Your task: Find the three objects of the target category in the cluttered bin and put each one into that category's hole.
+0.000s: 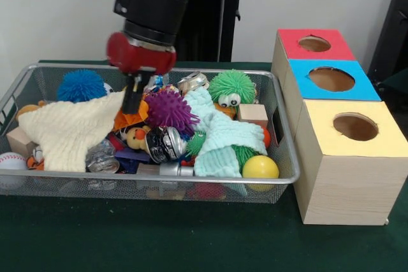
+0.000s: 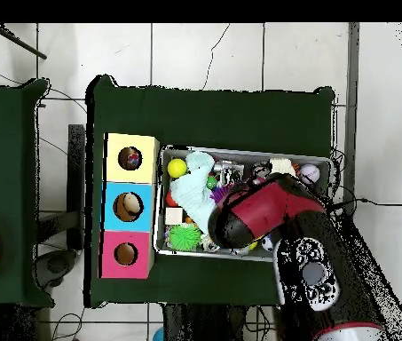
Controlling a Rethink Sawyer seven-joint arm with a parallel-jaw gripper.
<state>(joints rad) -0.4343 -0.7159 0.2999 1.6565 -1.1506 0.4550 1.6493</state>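
Note:
My gripper (image 1: pixel 132 101) reaches down into the wire bin (image 1: pixel 191 179), left of centre. Its tip is between the cream cloth (image 1: pixel 70 130) and the purple spiky ball (image 1: pixel 168 109), just above an orange item (image 1: pixel 129 120). The bin also holds a blue spiky ball (image 1: pixel 82 85), a green spiky ball with eyes (image 1: pixel 232 86), a mint cloth (image 1: pixel 220 133), a yellow ball (image 1: pixel 260 167), a baseball (image 1: pixel 11 161), crushed cans (image 1: pixel 164 143) and wooden blocks (image 1: pixel 254 114). In the overhead view the red arm (image 2: pixel 262 211) hides the gripper and the bin's (image 2: pixel 240 150) middle.
Beside the bin stand three joined wooden boxes, each with a round hole on top: red (image 1: pixel 314 44), blue (image 1: pixel 331 79) and yellow (image 1: pixel 355 126). From above they are yellow (image 2: pixel 130 158), blue (image 2: pixel 129 206) and red (image 2: pixel 125 254). Dark green cloth (image 1: pixel 191 240) covers the table.

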